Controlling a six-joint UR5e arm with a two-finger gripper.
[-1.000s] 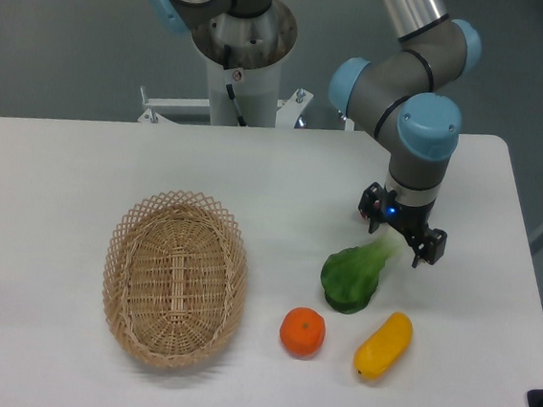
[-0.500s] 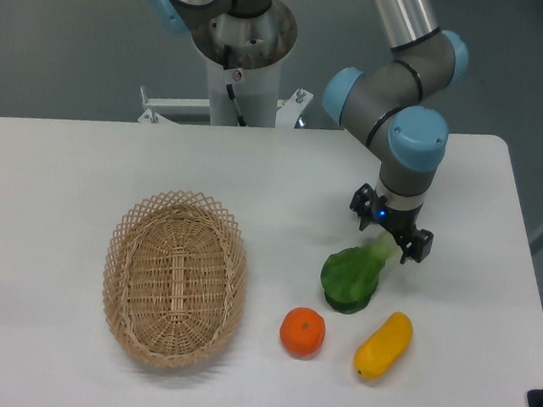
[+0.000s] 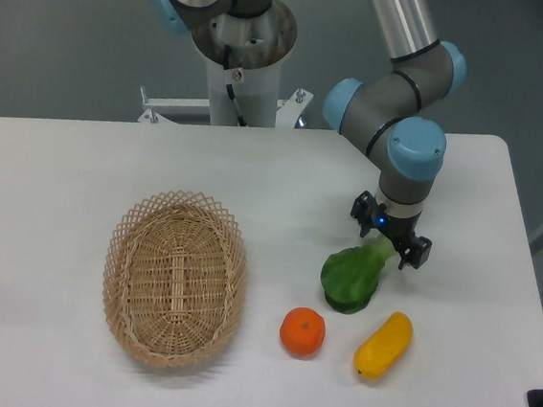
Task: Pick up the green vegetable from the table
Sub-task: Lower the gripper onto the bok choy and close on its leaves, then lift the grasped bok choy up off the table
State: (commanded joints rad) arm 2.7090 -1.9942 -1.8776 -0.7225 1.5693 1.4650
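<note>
Bench point(image 3: 83, 166) fills most of my view, white with rounded corners, running from the left edge out to the right. Arm point(image 3: 397, 100) comes next, grey tubes with blue joint caps, reaching down from the far edge over the right half of the bench; its grey base column point(image 3: 242, 56) stands behind the far edge. Wicker basket point(image 3: 176, 277) sits left of centre, oval, closer to the near edge. Green vegetable point(image 3: 351, 277) lies on the bench right of centre, dark leaf toward the near edge, pale stem pointing up toward the far right corner. Yellow vegetable point(image 3: 384, 345) lies tilted just beside it, toward the near right corner, apart from it. Orange point(image 3: 302, 332) sits near the leaf on the near side, left of the yellow one, not touching either. Hand point(image 3: 389, 242) is low over the stem end, its two black fingers point(image 3: 417, 253) spread either side of the pale stem, parted and not clamped as far as I see. Whether a finger touches the stem I cannot tell.
</note>
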